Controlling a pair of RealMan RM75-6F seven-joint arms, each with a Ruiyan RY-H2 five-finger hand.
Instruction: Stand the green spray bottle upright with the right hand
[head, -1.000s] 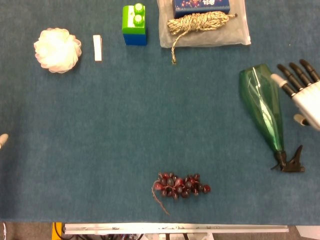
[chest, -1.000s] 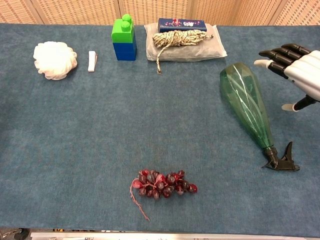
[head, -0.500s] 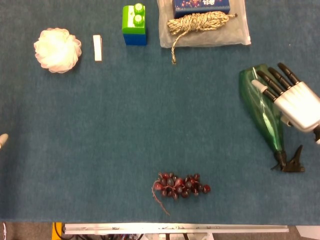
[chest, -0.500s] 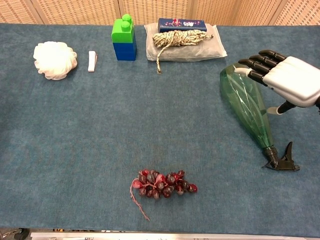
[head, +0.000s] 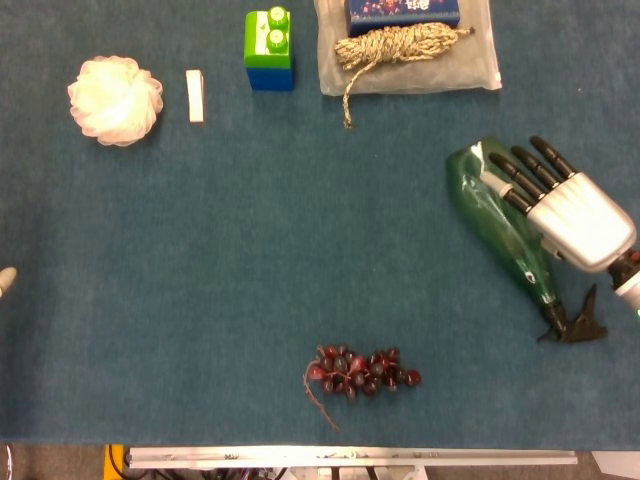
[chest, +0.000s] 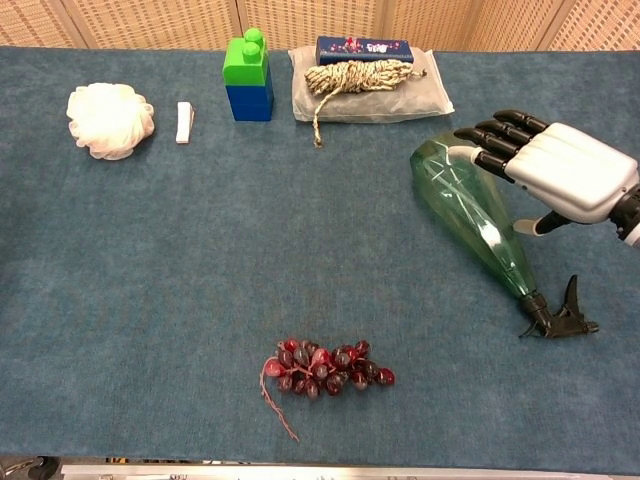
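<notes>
one second back, the right hand (head: 565, 215) sat off to the right of the green spray bottle (head: 500, 230), apart from it; it has since slid left and now lies across the bottle's upper side. the bottle itself has shifted: its wide base has swung left and a little toward the front edge, while its black trigger nozzle (head: 572, 322) stays in nearly the same spot. everything else on the table is unchanged.

the bottle lies flat on the blue table (head: 250, 260), near the right edge, wide base pointing up-left and nozzle pointing down-right.

the right hand's silver back faces up and its black fingers (head: 520, 175) are extended, side by side, reaching over the broad part of the bottle toward its base. in the chest view the same hand (chest: 560, 170) hangs over the bottle (chest: 465, 215) with its thumb (chest: 545, 222) dropped down on the bottle's right side. the fingers are not wrapped around the bottle; the hand is spread, resting on or pressing against it, not holding it.

only a pale tip of the left hand (head: 6, 280) shows at the left edge of the head view, too little to tell how its fingers are set.
</notes>
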